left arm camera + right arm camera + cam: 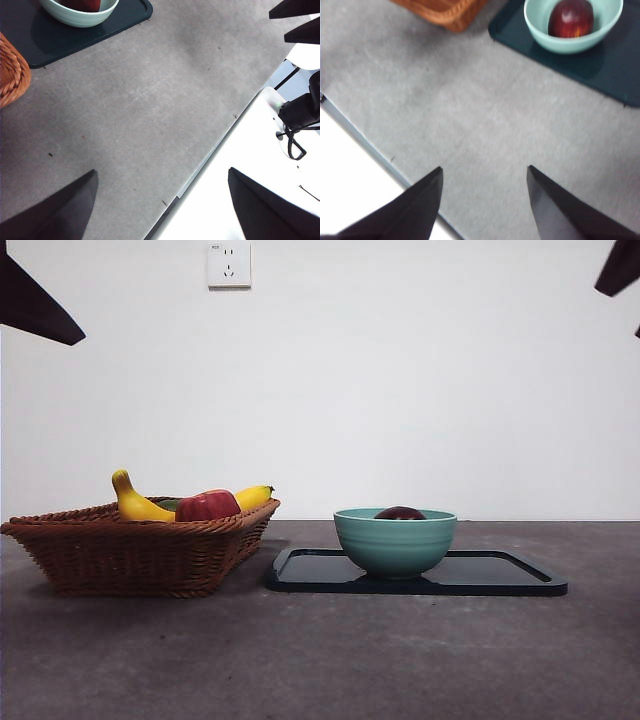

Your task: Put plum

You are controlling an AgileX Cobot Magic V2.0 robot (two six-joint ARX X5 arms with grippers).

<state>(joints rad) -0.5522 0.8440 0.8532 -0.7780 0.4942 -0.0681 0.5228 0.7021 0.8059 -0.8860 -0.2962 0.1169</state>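
Front view: the plum [400,513] sits down inside the green bowl [395,542], only its dark top peeking over the rim, and the bowl stands on the black tray [500,578]. Beside it, the basket [130,550] holds a banana [135,502] and a red fruit [207,506].

Left wrist view: the left gripper [162,205] hangs wide and empty over bare table, well away from the bowl.

Right wrist view: the right gripper [485,200] is partly open, holding nothing, the plum resting in the bowl beyond it. The placing looks done, with nothing obvious left.
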